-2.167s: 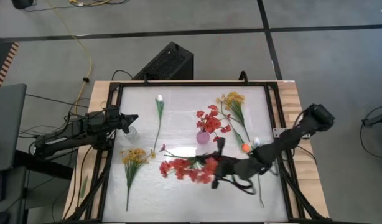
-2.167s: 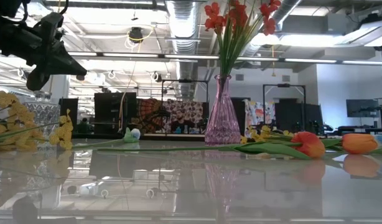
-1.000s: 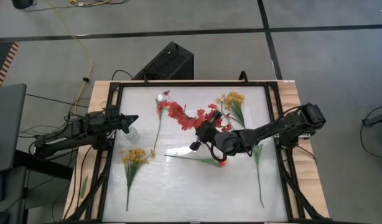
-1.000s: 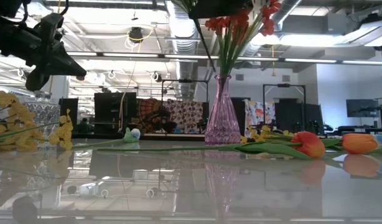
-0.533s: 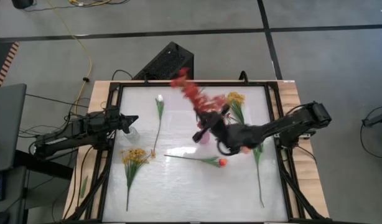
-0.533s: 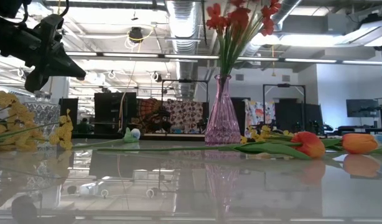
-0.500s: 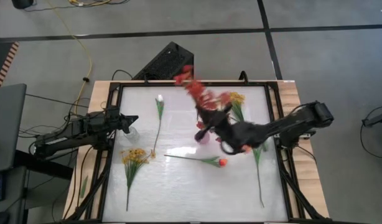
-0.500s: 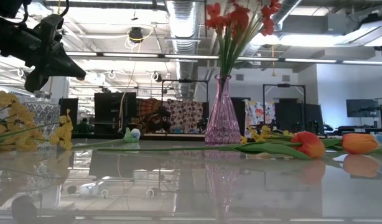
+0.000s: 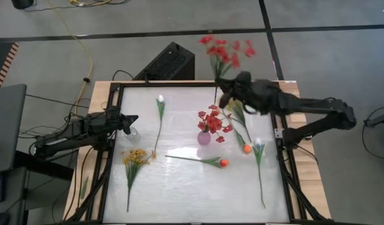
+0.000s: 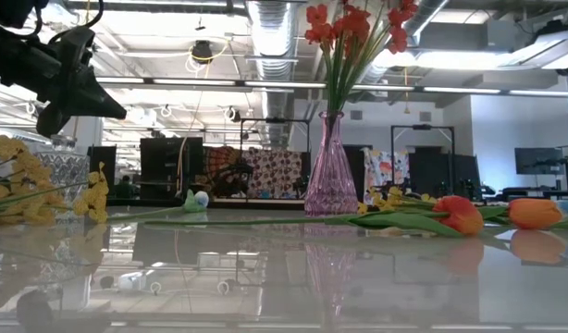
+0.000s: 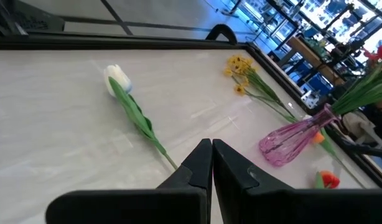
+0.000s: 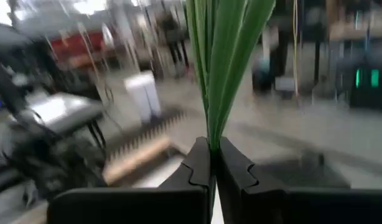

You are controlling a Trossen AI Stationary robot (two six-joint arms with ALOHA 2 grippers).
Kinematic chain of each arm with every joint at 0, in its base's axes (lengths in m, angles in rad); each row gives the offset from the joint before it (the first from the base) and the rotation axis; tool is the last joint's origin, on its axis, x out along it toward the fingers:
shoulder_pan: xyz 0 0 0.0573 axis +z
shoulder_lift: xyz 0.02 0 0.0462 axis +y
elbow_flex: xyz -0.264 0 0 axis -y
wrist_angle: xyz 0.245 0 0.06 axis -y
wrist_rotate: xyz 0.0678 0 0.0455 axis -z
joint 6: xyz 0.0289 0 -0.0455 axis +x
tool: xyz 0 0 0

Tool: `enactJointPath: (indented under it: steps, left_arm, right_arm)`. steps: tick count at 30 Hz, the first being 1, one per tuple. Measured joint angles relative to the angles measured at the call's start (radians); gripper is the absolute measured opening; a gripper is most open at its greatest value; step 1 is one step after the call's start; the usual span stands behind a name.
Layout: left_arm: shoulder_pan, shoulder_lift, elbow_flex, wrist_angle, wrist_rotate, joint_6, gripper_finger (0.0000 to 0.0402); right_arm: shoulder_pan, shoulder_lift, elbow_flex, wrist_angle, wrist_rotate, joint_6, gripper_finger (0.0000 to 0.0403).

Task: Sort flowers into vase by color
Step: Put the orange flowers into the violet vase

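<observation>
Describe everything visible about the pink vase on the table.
The pink vase is translucent, ribbed, glass-like, with a wide rounded base tapering to a slim neck and flared mouth. It stands upright on the glossy white table, right of centre by the high view. A red blossom spray with green stems already sits in its mouth. Nothing grips it: the right gripper is shut on another red spray over the table's far edge.
</observation>
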Motion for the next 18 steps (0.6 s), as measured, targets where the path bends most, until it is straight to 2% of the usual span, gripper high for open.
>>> enactJointPath:
  steps: [3,6,14,18]
  left_arm:
    - [0.000,0.000,0.000,0.000,-0.010,0.000,0.0000]
    - [0.000,0.000,0.000,0.000,-0.011,-0.001,0.0000]
    - [0.000,0.000,0.000,-0.006,-0.012,-0.003,0.0000]
    - [0.000,0.000,0.000,-0.016,-0.027,0.000,0.0000]
  right_arm:
    - [-0.085,0.055,-0.003,0.011,-0.117,0.071,0.0031]
    - [-0.108,0.105,-0.058,0.117,-0.214,0.114,0.0030]
    - [-0.108,0.070,-0.341,0.471,-0.329,0.247,0.0030]
    - [-0.105,0.062,-0.390,0.492,-0.364,0.253,0.0030]
